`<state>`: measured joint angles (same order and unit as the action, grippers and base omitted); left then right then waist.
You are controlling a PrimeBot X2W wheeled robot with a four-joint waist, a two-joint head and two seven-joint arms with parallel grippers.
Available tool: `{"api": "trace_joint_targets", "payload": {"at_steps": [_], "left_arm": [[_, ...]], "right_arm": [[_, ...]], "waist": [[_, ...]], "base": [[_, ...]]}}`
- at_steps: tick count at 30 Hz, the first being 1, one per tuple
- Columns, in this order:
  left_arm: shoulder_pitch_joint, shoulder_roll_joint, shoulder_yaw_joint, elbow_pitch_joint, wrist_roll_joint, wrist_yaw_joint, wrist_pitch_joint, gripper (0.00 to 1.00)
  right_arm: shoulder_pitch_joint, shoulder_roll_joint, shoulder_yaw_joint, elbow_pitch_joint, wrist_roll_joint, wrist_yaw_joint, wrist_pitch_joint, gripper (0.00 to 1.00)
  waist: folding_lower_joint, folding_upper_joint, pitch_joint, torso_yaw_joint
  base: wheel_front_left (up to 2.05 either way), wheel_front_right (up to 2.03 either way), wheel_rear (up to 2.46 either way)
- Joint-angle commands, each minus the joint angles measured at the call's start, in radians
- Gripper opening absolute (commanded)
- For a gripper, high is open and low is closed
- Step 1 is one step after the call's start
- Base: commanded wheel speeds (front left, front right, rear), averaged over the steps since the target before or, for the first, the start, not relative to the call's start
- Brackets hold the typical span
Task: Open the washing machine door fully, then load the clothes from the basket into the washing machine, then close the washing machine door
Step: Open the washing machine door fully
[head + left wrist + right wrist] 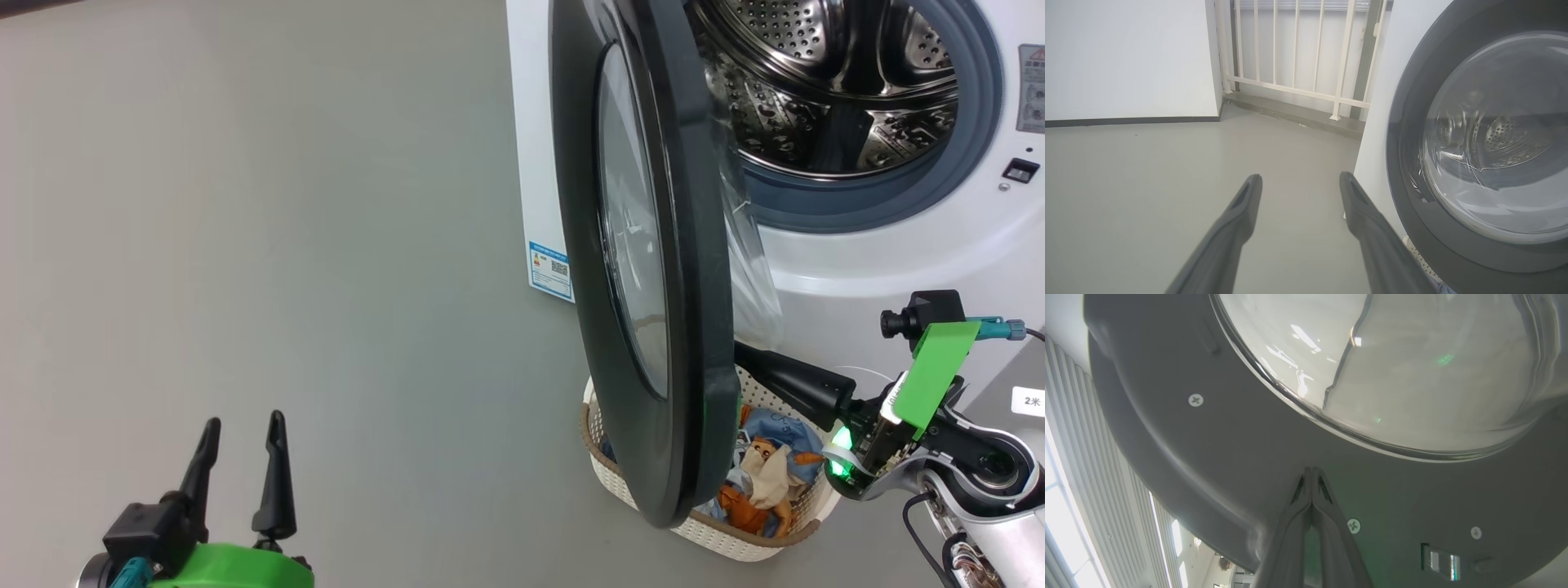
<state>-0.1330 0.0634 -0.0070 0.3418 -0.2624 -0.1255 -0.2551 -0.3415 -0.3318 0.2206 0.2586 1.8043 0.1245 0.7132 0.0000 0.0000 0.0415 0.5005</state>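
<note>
Head view: the washing machine door (645,269) stands half-swung over the basket (612,482). I reckon it could drift back and block loading. The left gripper (245,418) hangs spread and empty, with the door well to its right.

Left wrist view: the door is just beside the right finger (1372,228).

Right wrist view: the right gripper (1312,473) is pinched shut on nothing, its tips against the door's inner ring below the glass bowl (1412,355). They might skid off.
</note>
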Motion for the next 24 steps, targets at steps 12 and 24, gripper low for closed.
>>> {"api": "trace_joint_targets", "payload": {"at_steps": [12,24], "left_arm": [[-0.012,0.022,0.025,-0.017,-0.012,0.008,-0.007,1.00],[-0.013,0.027,0.024,-0.021,-0.015,0.012,-0.007,1.00]], "right_arm": [[-0.014,0.014,0.014,-0.024,-0.014,0.006,0.018,0.00],[-0.017,0.024,-0.004,-0.023,-0.027,0.006,0.012,0.00]], "waist": [[0.0000,0.0000,0.007,0.012],[0.0000,0.0000,0.003,-0.034]], "base": [[0.00,0.00,0.00],[0.00,0.00,0.00]]}}
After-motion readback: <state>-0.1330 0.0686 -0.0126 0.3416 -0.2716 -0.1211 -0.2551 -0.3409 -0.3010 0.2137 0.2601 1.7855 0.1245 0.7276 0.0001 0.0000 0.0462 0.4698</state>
